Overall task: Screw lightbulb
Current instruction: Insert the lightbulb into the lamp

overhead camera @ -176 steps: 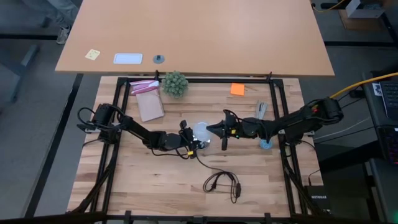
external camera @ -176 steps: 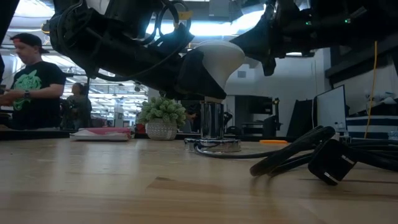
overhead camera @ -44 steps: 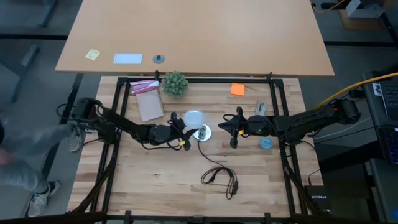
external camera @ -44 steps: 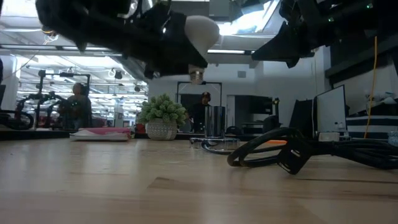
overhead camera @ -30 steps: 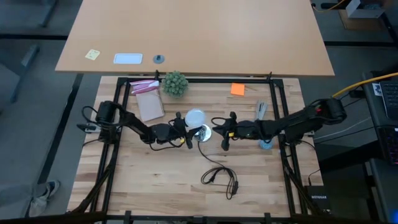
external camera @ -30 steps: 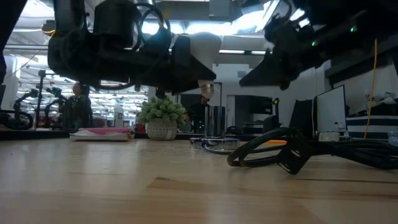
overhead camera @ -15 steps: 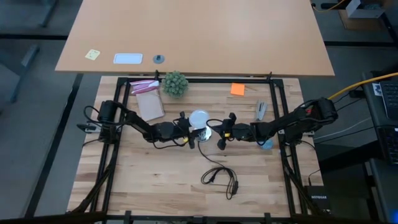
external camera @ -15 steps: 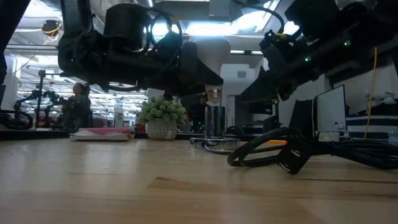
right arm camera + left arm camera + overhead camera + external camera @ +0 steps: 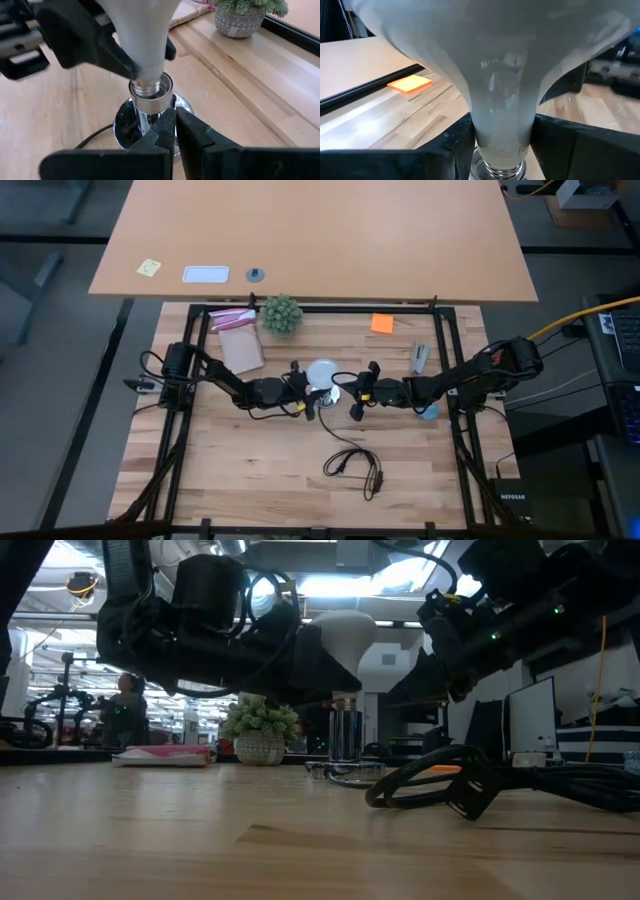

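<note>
Lightbulb (image 9: 140, 35) stands upright, screw base down, its threads just at the mouth of the chrome socket (image 9: 150, 102) on the worktop (image 9: 250, 470), held at its neck by the left fingers (image 9: 447, 142). The right fingers (image 9: 172, 131), pressed together and empty, wait just beside the socket. No readable writing shows on either.

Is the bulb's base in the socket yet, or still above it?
At the mouth, not seated: the lightbulb, held upright by the left pincer, has its threads showing just above the socket rim. Whether they have caught, I cannot tell.
</note>
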{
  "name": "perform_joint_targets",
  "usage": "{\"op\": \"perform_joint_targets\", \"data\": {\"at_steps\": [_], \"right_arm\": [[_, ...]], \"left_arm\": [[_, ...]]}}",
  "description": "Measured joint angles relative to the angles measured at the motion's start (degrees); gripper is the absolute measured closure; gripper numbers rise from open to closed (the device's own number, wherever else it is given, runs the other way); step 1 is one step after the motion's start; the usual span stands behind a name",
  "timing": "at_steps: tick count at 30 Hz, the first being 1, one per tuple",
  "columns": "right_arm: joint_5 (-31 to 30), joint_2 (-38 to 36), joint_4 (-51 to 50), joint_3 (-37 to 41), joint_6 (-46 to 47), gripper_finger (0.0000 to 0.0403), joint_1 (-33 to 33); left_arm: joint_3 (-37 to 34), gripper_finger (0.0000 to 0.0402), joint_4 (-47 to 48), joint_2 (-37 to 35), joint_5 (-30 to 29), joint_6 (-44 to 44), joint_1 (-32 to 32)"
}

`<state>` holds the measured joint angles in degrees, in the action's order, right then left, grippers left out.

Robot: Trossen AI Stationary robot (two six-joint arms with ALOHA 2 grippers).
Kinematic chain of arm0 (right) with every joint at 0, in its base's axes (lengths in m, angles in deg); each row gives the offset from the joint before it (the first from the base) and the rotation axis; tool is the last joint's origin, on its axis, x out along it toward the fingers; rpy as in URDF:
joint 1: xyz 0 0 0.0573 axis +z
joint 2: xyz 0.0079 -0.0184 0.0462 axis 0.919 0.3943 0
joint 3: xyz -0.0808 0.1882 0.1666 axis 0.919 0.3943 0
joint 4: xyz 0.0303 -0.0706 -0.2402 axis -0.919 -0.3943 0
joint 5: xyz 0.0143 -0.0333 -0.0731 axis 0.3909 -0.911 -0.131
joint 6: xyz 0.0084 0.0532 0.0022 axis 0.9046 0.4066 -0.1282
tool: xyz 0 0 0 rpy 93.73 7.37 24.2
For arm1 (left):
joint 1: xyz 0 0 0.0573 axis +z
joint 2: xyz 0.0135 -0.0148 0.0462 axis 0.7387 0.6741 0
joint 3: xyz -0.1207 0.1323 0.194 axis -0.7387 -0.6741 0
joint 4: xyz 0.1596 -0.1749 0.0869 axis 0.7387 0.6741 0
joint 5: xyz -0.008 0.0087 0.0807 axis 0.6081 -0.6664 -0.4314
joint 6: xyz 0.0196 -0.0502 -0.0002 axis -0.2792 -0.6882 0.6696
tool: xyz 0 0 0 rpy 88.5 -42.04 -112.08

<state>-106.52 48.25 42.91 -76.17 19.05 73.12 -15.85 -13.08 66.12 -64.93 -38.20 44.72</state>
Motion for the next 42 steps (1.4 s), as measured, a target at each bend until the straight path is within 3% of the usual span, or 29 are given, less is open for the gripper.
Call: {"op": "perform_joint_targets", "data": {"at_steps": [18,24,34,38,42], "right_arm": [[0.2,0.0,2.1,0.0,-0.8,0.0382,0.0],[0.6,-0.2,7.1,0.0,-6.6,0.0382,0.0],[-7.3,-8.6,3.6,0.0,-10.8,0.0382,0.1],[-6.8,-12.4,5.6,0.0,-12.2,0.0382,0.1],[-1.6,-13.3,11.7,0.0,-12.6,0.0382,0.0]], "left_arm": [[0.1,0.0247,4.1,0.0,0.0,1.5,0.0],[0.1,0.0247,4.2,0.0,-0.1,1.3,-0.1],[0.1,0.0247,4.5,0.0,-0.1,1.2,-0.1],[0.1,0.0247,4.6,0.0,-0.1,1.0,-0.1],[0.0,0.0247,4.6,0.0,-0.1,-0.2,-0.1]]}}
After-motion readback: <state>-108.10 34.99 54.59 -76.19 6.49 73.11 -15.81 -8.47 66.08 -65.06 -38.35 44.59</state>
